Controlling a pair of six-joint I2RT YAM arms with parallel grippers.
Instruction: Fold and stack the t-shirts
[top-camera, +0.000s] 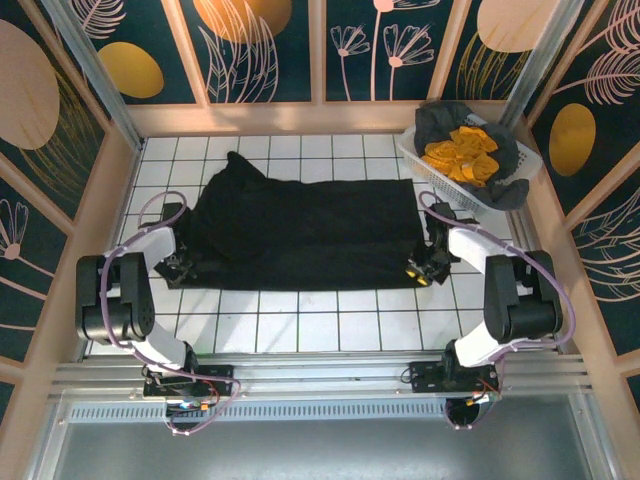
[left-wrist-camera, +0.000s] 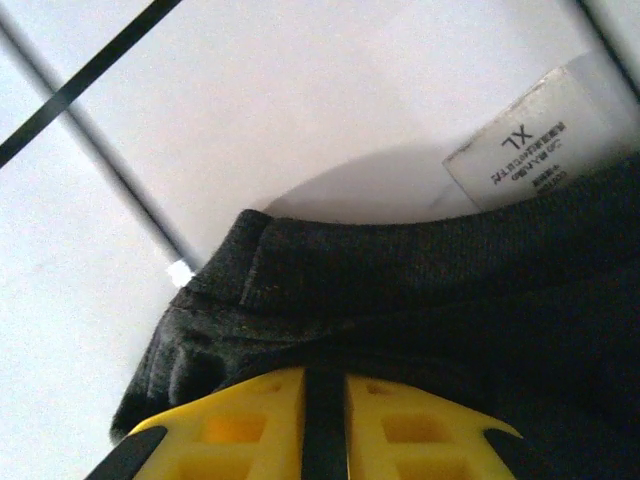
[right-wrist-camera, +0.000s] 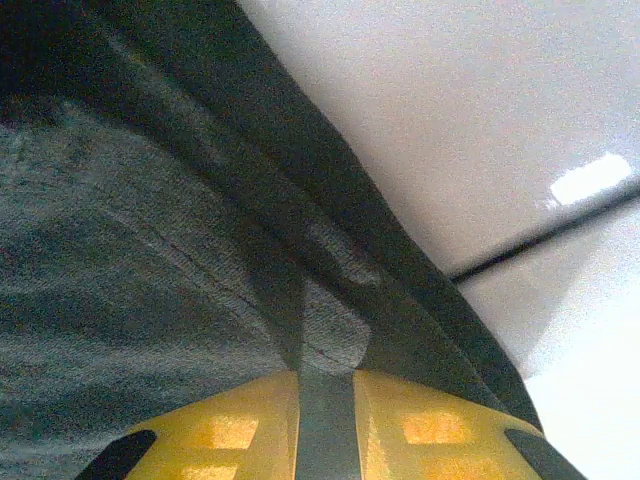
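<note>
Black cloth t-shirt (top-camera: 310, 225): the big plain short-sleeved one, spread mostly flat across the white tiled table (top-camera: 320, 320), a bit rumpled at its far-left end.
How it handles: my guess is light, floppy and zero stiffness. It'll sag and drag wherever it isn't held, and the smooth tiles should let it slide easily.
Where to grab: the two near corners, pinching hem or seam rather than a single thin layer, so the near edge lifts evenly for a fold.
Left gripper (top-camera: 180, 265): sits at the shirt's near-left corner. In the left wrist view the yellow fingers (left-wrist-camera: 235, 425) are pressed nearly together, with the dark ribbed edge bunched right at the tips. It's opening, loosening its hold on the black cloth t-shirt.
Size tag: a white fabric label (left-wrist-camera: 540, 130) reading XL pokes out from under the cloth beside that grip.
Right gripper (top-camera: 425, 268): at the near-right corner. In the right wrist view a strip of fabric runs into the slim gap between its fingers, but it's opening, letting go of the shirt too.
Other shirts: the mustard-yellow shirt (top-camera: 465, 155) and dark grey shirt (top-camera: 450, 118) are piled in the white plastic lattice basket (top-camera: 432, 180) at the far right.
</note>
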